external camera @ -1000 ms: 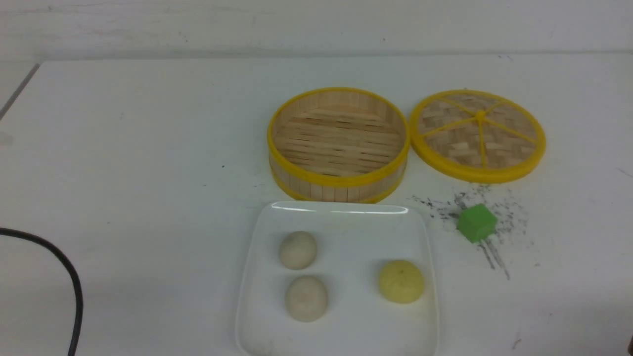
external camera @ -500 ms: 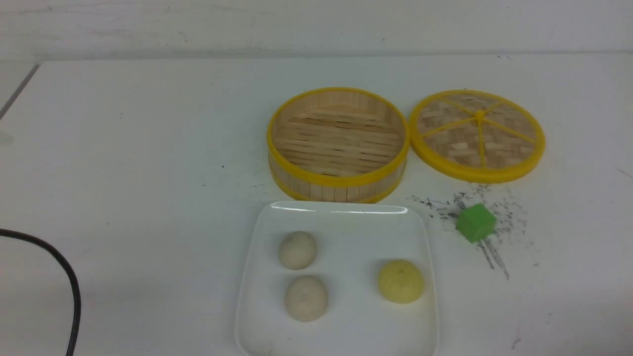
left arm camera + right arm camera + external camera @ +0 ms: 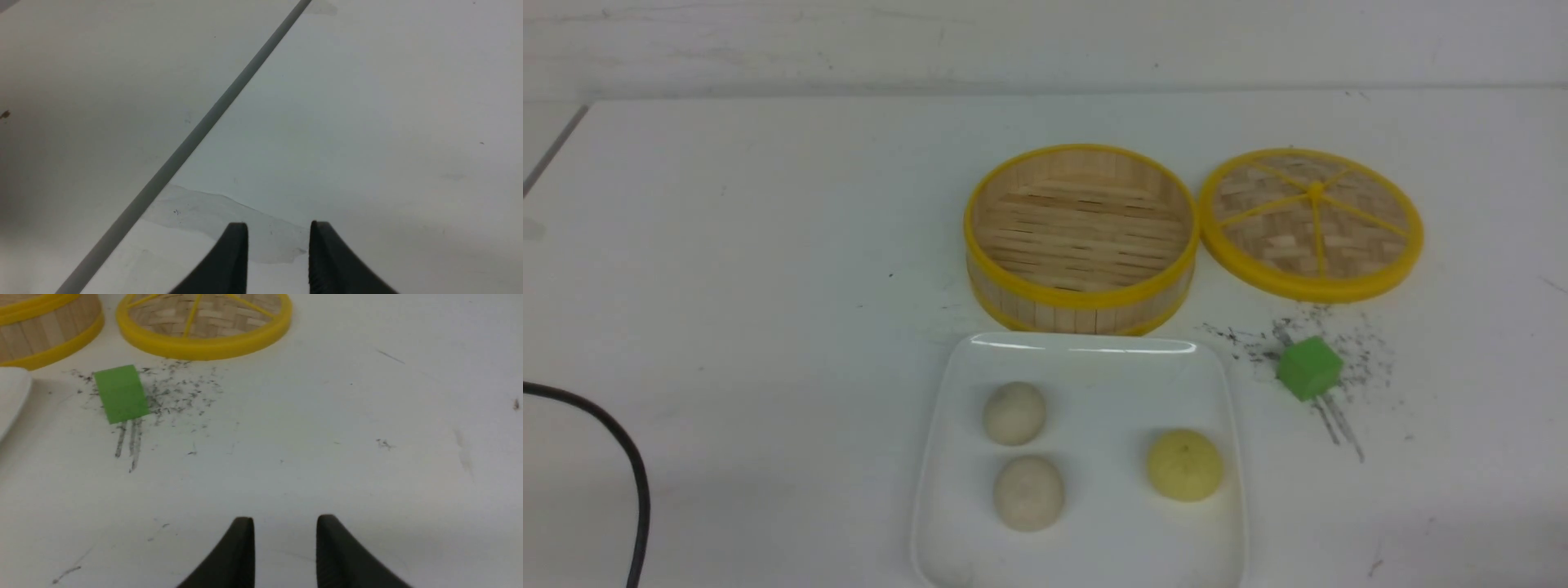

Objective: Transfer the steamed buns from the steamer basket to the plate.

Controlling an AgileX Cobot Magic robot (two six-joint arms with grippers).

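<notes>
The glossy white square plate (image 3: 1086,363) runs off the front view's bottom edge; the black cable (image 3: 621,457) leaves at the left and bottom; in the right wrist view the bamboo steamer basket with yellow rims (image 3: 45,330) is cropped to part of its wall.

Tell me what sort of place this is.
Likely a robot test bench, not a kitchen: a bare white table scuffed with dark marks, a cable, and a green cube beside the basket and plate.
</notes>
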